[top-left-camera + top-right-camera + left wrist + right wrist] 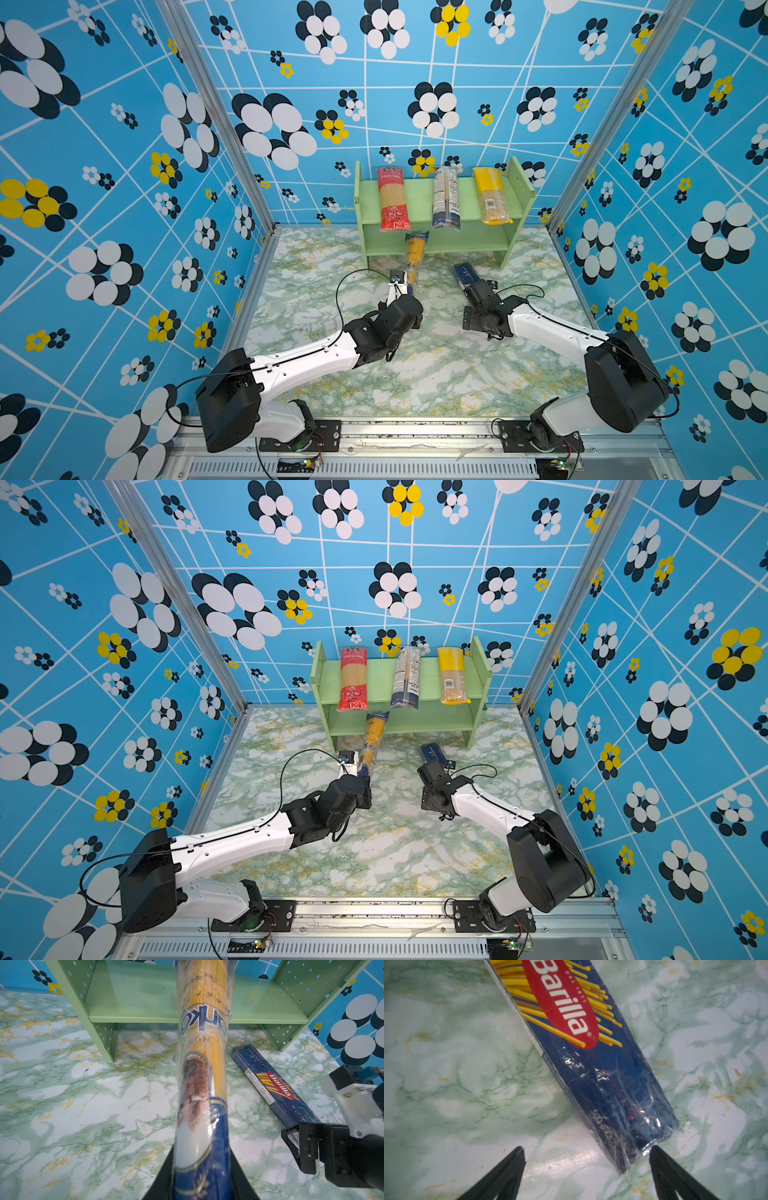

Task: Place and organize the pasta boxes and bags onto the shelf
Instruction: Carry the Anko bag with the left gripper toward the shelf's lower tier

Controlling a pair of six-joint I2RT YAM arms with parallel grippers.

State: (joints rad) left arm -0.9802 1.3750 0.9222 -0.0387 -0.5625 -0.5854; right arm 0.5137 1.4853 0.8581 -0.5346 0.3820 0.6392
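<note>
Roughly 3 of 5 done: red-ended bag [391,199], clear bag [446,197] and yellow-topped bag [491,195] are lying across the shelf's [419,199] top tier. Left gripper [201,1153] is clamping the blue-ended bag [414,257], aiming at the lower tier. Right gripper [587,1147] is standing open at the Barilla box [591,1064], on the table [332,270].

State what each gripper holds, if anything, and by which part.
Left gripper: the clear blue-ended spaghetti bag, by its near blue end. Right gripper: open at the dark blue Barilla cardboard box, holding nothing.
</note>
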